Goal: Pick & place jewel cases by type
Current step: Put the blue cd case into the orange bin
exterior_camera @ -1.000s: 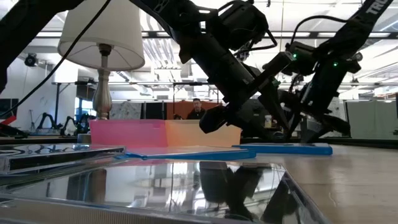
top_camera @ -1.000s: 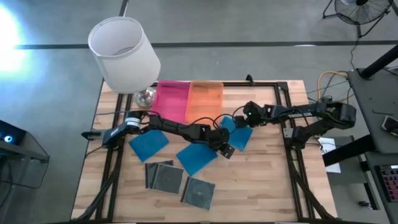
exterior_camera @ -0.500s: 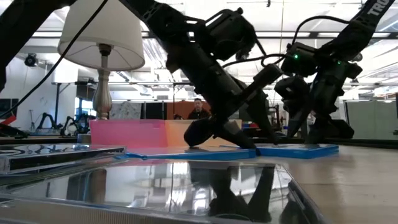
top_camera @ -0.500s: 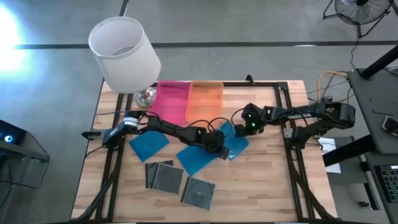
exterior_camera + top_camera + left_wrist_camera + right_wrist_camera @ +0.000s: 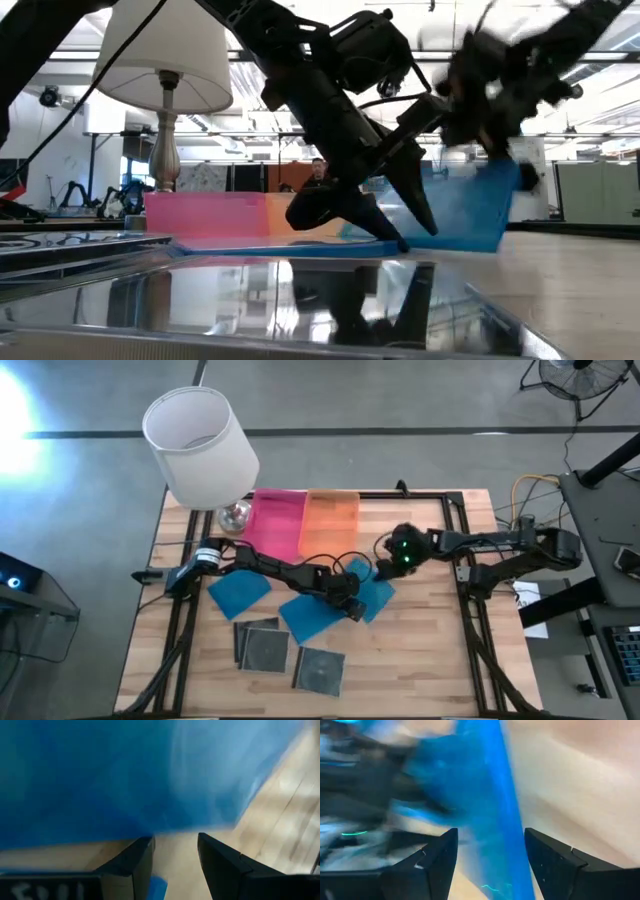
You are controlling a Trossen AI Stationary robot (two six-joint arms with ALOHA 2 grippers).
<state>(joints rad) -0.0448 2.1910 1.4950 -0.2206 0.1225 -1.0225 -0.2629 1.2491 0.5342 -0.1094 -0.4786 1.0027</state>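
Note:
Three bright blue jewel cases show in the high view: one at the left, one mid-table, and one tilted between my grippers. In the low view this case stands slanted, its lower edge on the table. My right gripper is part open around its raised edge. My left gripper is open, its fingertips down at the table by the case's low edge; whether they touch it I cannot tell. Three clear cases lie near the front. My right gripper is at the tilted blue case's raised edge, which runs between the two fingers. The fingers come slanting down from the table's right side. The case tilts, its opposite edge on the table. Blur hides the exact contact.
A pink tray and an orange tray stand side by side at the far edge. A lamp with a white shade stands at the far left corner. Bare wood lies to the front right.
My left gripper has come down to the table beside the blue case. My right gripper has gone toward the table's left and raised the case's far-right edge: the case lay flat and now stands tilted, its low edge on the table.

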